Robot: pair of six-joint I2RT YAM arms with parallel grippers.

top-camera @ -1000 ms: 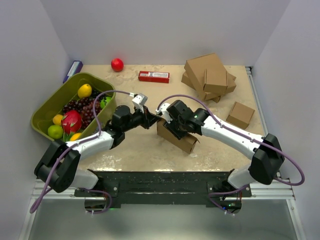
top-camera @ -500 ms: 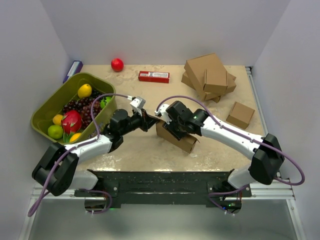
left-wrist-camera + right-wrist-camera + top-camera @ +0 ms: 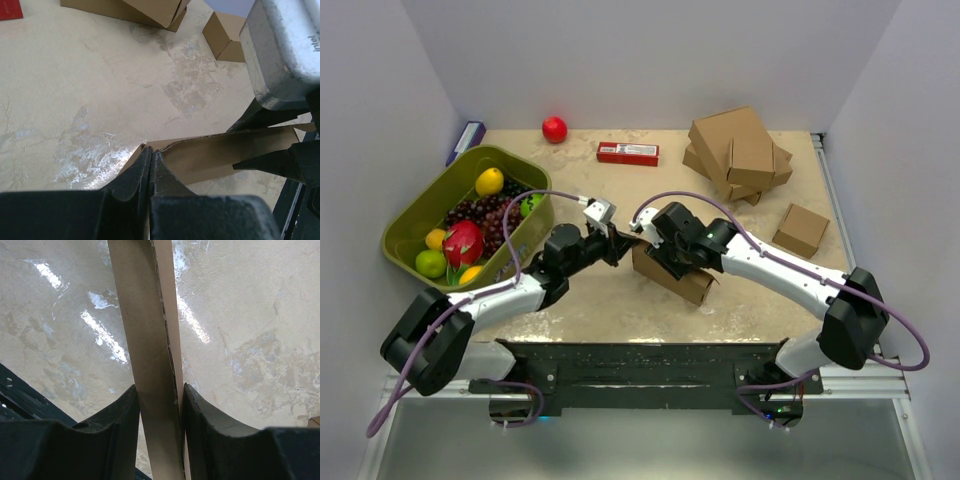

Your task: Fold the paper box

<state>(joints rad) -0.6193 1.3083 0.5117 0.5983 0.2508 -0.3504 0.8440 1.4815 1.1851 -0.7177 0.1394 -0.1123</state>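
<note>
A speckled beige tabletop [image 3: 610,310] carries an olive-green plastic bin [image 3: 420,205] at the left, holding a yellow lemon [image 3: 489,181], dark grapes [image 3: 485,215] and a red dragon fruit [image 3: 462,243]. Along the back lie a small red ball [image 3: 554,129] and a flat red packet [image 3: 627,153]. A stacked pile of brown cardboard boxes [image 3: 735,150] sits back right, with a small cube-like brown box [image 3: 801,230] nearby.

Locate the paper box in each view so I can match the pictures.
Top external: the paper box lies mid-table, at the centre of the picture.
Left wrist: lower centre to right, its corner pinched by the left tool.
Right wrist: an upright strip through the centre, clamped in the right tool.
Shared landmark: the marbled beige tabletop.
</note>
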